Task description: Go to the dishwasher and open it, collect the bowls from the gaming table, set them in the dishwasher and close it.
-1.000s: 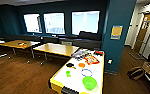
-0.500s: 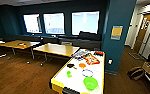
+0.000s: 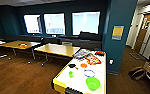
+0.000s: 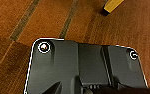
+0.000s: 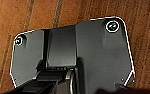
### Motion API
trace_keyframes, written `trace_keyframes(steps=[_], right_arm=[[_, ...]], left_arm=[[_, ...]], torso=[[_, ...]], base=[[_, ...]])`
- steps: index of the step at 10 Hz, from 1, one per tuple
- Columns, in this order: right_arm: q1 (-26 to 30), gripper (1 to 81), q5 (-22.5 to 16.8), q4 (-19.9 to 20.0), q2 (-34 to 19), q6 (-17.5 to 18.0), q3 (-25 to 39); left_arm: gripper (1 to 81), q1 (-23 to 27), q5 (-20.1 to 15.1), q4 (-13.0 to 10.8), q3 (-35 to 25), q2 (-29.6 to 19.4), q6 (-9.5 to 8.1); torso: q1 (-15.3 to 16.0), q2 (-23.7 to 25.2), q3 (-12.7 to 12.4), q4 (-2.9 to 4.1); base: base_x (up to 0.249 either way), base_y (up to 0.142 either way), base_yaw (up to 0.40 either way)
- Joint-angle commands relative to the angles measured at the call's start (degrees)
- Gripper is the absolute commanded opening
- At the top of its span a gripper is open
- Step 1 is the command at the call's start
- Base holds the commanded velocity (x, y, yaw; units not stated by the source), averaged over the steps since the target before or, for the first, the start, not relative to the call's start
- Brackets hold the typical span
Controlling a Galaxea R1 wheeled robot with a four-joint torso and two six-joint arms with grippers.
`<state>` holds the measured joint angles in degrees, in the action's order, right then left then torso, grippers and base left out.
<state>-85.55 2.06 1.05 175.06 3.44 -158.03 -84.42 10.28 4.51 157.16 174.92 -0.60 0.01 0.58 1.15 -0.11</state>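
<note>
Right now the robot faces a dark blue room with a brown wooden floor (image 3: 21, 75) and three bright windows (image 3: 85, 23) on the far wall. Two plain wooden tables (image 3: 58, 49) stand in the middle distance. Near and to the right is the gaming table (image 3: 101, 75), a long white surface with a yellow edge. At its far end lie small packages (image 3: 89, 58). Nearer sit the bowls: a lime green bowl (image 3: 93, 82) closest, a pale bowl with a blue rim (image 3: 89, 73) behind it, with a small orange utensil (image 3: 83, 65) farther still. All three rest untouched on the surface, so collecting and loading seem left to do. Whether either claw is apart or together I cannot tell.
</note>
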Motion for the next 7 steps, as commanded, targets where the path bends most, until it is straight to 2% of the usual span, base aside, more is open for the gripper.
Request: trace_keyframes(steps=[1,4,7], right_arm=[[3.23,81.1,-2.76,-0.17,-0.12,-0.10,0.01],[3.23,81.1,-2.76,-0.17,-0.12,-0.10,0.01],[3.23,81.1,-2.76,-0.17,-0.12,-0.19,0.01]], left_arm=[[81.1,3.25,-2.45,-0.12,-0.10,-0.01,0.25],[81.1,3.25,-2.45,-0.12,-0.10,-0.01,0.25],[81.1,3.16,-2.45,-0.12,-0.10,-0.01,0.25]], torso=[[0.00,0.00,0.00,0.00],[0.00,0.00,0.00,0.00],[-0.01,0.02,0.00,0.00]], base=[[0.000,0.073,0.000],[0.000,0.073,0.000],[0.102,0.073,0.000]])
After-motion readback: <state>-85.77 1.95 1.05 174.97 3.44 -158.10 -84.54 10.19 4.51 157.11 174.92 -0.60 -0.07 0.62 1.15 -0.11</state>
